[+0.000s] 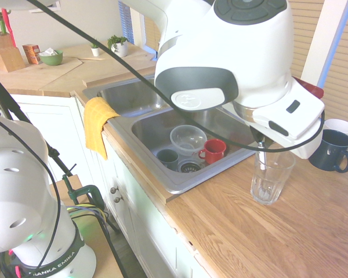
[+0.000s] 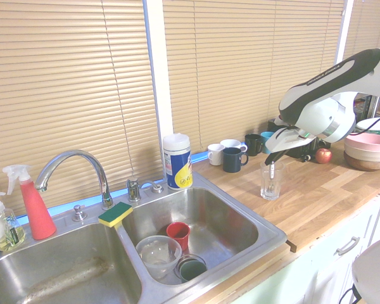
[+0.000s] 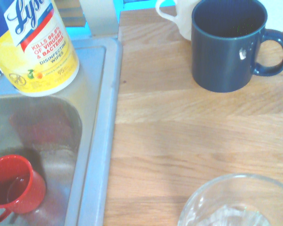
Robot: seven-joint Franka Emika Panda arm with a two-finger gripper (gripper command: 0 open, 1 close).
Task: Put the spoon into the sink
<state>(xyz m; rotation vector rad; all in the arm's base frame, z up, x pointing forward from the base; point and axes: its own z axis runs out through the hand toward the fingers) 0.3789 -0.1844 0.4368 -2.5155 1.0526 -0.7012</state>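
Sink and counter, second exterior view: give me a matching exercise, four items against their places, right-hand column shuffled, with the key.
Items:
1. red cup
2. clear tumbler
3. Lysol wipes canister
4. yellow-green sponge

Places:
A. on the sink rim's back corner, by the window
B. on the wooden counter, right under the tool
C. on the divider between the two basins
D. inside the basin nearer the counter, beside a clear bowl

Pairs: 1-D, 2-B, 3-A, 4-C
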